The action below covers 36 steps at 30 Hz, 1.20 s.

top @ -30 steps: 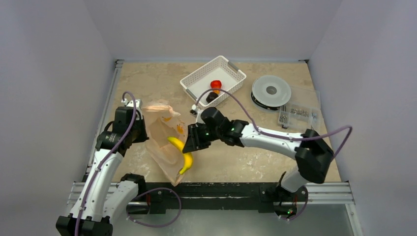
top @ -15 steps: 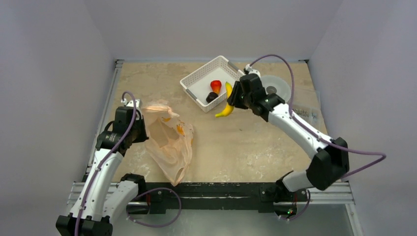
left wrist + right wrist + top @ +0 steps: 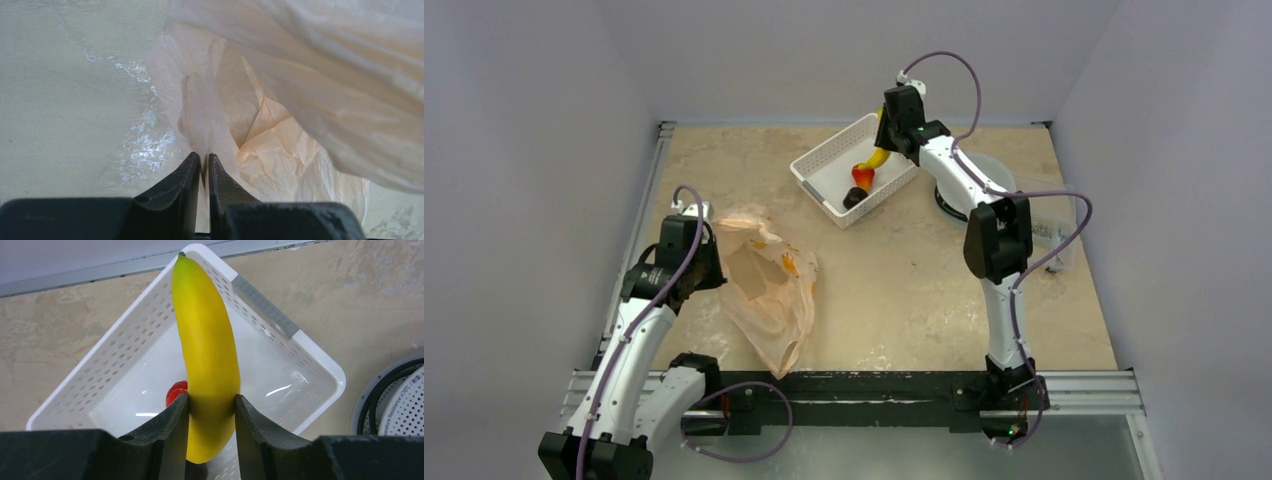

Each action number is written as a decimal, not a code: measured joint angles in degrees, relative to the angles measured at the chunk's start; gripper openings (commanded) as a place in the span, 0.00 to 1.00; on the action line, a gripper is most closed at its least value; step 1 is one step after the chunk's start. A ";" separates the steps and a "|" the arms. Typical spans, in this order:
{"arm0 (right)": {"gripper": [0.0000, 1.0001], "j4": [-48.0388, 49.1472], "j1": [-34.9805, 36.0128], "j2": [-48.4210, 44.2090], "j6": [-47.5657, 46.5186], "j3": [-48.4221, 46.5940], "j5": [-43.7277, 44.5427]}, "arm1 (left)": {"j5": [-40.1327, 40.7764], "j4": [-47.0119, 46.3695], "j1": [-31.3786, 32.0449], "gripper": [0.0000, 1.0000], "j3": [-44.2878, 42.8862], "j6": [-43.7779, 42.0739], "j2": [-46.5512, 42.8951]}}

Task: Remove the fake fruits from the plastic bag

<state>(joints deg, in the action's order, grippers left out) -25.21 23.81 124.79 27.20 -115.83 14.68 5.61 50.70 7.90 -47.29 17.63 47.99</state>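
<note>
The right tool (image 3: 211,397) was clamped on the lower half of the long yellow plastic banana (image 3: 205,340), its jaws spread only as far as the fruit's thickness. It hung in the air over the white perforated plastic basket (image 3: 829,142), which sat at 12 o'clock on the beige marbled worktop (image 3: 904,290). The red-orange toy fruit (image 3: 862,176) and the dark brown-maroon toy piece (image 3: 853,198) already lay inside the basket.

The main risk was the drop. The banana was about as long as the basket was wide, and its green tip pointed past the rim toward 12 o'clock. Released from that height it could land across the wall, bounce, and roll out. It might then fall toward the grey round spool (image 3: 976,185) at 3 o'clock of the basket. It could also strike the red-orange fruit directly beneath it and glance off. If the tool came down too steeply, a jaw might catch the basket wall and shove the light basket aside.

At 8 o'clock, the left tool (image 3: 204,160) was closed almost fully, pinching a fold of the thin translucent pale-orange plastic bag (image 3: 280,100) and holding its mouth up. That film looked slippery and weak, so a tug might let it slide free or tear. Whether anything was left inside the bag could not be told.
</note>
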 measured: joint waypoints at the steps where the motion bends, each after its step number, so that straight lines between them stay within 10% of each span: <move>1: 0.00 -0.63 -0.11 1.51 -0.87 -1.57 0.57 | -0.02 0.00 0.00 0.24 0.00 0.02 -0.07; 11: 0.11 -2.40 -0.22 4.24 -10.12 -3.26 2.67 | -2.38 -0.24 0.87 0.86 0.00 0.28 -4.39; 26: 0.65 -1.09 -0.22 11.78 -16.13 -3.54 2.10 | -5.77 9.38 0.87 0.89 -14.36 7.72 -17.97; 36: 0.77 -6.27 -0.07 10.84 -16.61 -6.32 2.84 | -7.26 12.44 0.87 0.91 -35.45 8.76 -16.63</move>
<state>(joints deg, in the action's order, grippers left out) -31.48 23.75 135.63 10.59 -122.15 17.52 -1.65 63.13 8.78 -82.74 26.39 31.35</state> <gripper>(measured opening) 0.740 0.900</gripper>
